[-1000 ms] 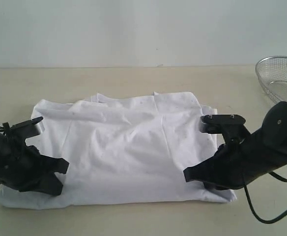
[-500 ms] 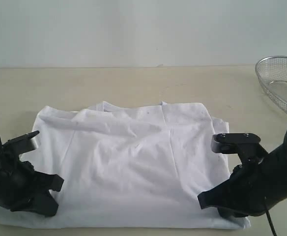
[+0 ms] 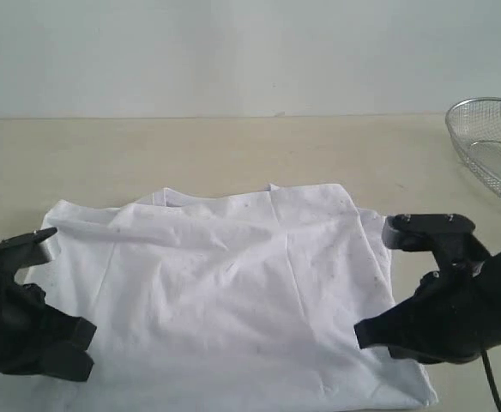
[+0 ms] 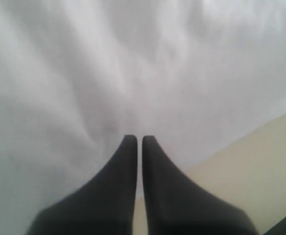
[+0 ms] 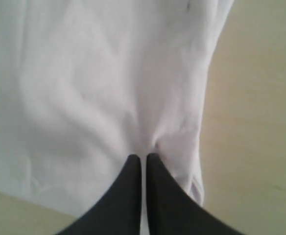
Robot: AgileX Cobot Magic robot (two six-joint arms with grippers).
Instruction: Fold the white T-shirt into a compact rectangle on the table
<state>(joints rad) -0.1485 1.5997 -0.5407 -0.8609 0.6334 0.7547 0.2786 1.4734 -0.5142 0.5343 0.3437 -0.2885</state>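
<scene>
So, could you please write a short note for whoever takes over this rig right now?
Left hand: shut on the near left edge of the white short-sleeved cotton T-shirt.
Right hand: shut on its near right edge; the cloth puckers at the tips.
Shirt: spread on the pale beige table, plain side up, in wrinkled layers. Round silver wire-mesh basket sits far right, apart.
Done: at least one fold, judging by the layers.
Left: probably fold it again into a compact rectangle, smooth, release.

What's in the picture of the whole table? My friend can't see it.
A white T-shirt lies spread on a beige table, the left gripper and the right gripper holding its two sides. A wire basket sits at the right edge.
</scene>
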